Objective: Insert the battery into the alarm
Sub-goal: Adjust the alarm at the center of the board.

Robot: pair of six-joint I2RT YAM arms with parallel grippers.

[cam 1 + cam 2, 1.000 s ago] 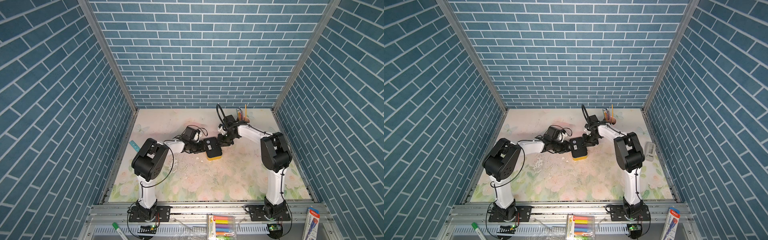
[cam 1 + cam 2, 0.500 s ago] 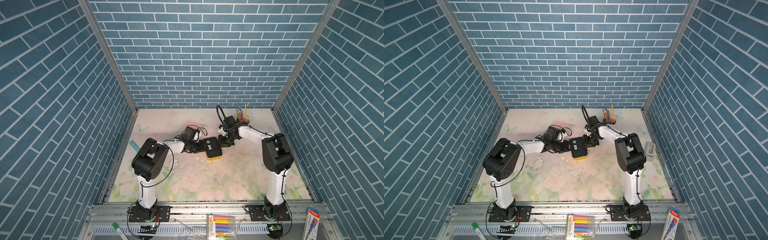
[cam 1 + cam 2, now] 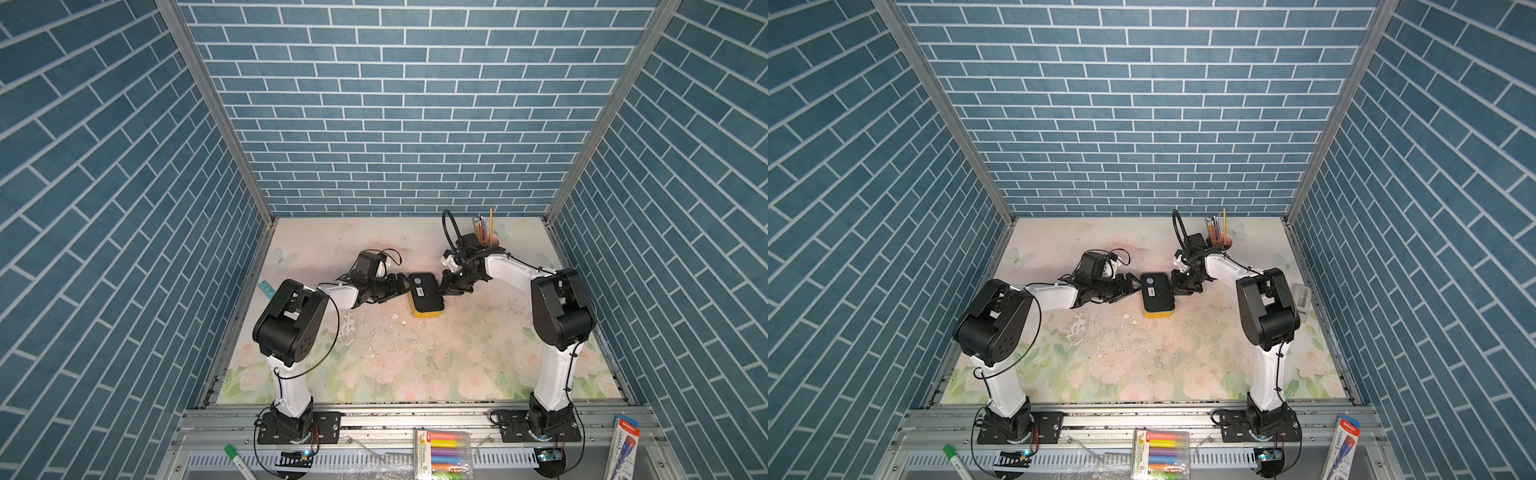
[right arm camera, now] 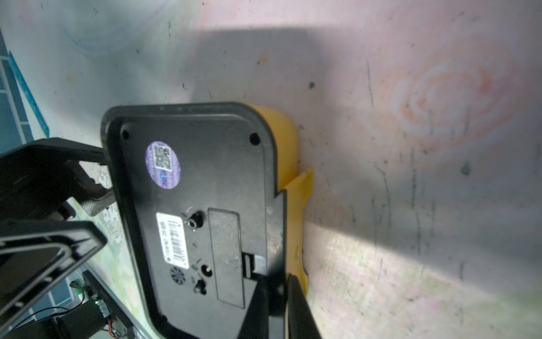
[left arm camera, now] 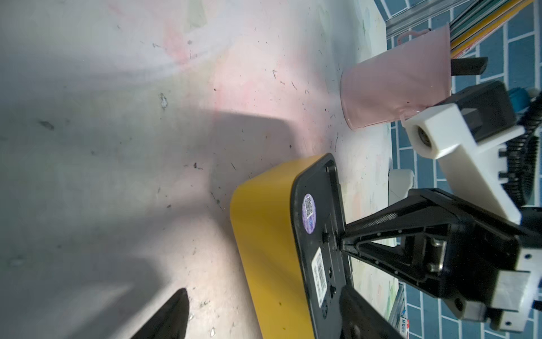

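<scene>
The alarm (image 3: 424,291), a yellow rounded-rectangle clock with a black plastic back panel, lies dial-down near the middle of the pale floral table mat (image 3: 415,365). Its black back faces up in both top views (image 3: 1156,293).

The left gripper (image 3: 401,286) sits just beside the clock's left edge. Its jaws stand wide apart. In the left wrist view its two dark fingers (image 5: 176,314) are well separated, with the clock's yellow side wall showing between them.

The right gripper (image 3: 443,289) comes in from the clock's right side. Its jaws are drawn almost together, with only a thin slit between the tips. In the right wrist view the tips (image 4: 281,293) appear to rest on the edge of the back panel. They are close to the latch of a rectangular black hatch cover (image 4: 225,255), which lies flush and closed.

The battery cannot be seen in any view.

On the back panel are a round purple code sticker (image 4: 162,164) and a white barcode label (image 4: 174,237).

A pink cup holding pencils (image 3: 488,240) stands upright behind the right arm, near the blue brick back wall (image 3: 395,104). A teal ruler (image 3: 266,289) lies at the mat's left edge.

A clear pack of coloured highlighters (image 3: 442,455) and a green marker pen (image 3: 239,459) lie on the front metal rail.
</scene>
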